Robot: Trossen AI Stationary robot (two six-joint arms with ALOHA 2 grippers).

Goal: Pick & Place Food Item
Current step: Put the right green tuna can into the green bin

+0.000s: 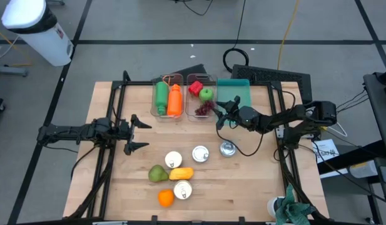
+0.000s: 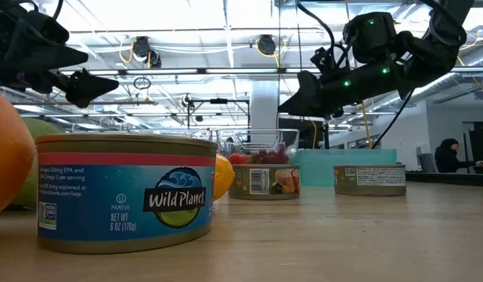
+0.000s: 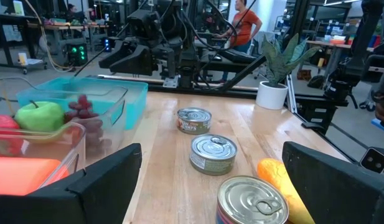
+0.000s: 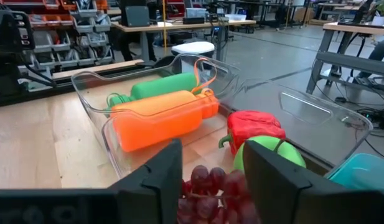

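The dark red grapes (image 1: pixel 204 110) (image 4: pixel 211 190) lie in the near end of a clear bin (image 1: pixel 211 80), with a green apple (image 4: pixel 266 155) and a red pepper (image 4: pixel 254 126) beyond them. My right gripper (image 1: pixel 219 116) (image 4: pixel 211 168) is open. It hovers just right of and above the grapes, its fingers pointing out nearly level over them without touching. In the low view it hangs well above the bin (image 2: pixel 300 98). My left gripper (image 1: pixel 142 134) (image 3: pixel 211 152) is open over bare table on the left and faces the cans.
A second clear bin (image 1: pixel 156 106) holds a green bottle (image 1: pixel 161 95) and an orange bottle (image 1: pixel 174 100). A teal bin (image 1: pixel 233 90) sits right of the fruit bin. Several cans (image 1: pixel 200 153), a pear (image 1: pixel 157 174), a yellow item (image 1: pixel 181 173) and an orange (image 1: pixel 166 198) lie mid-table, toward the near edge.
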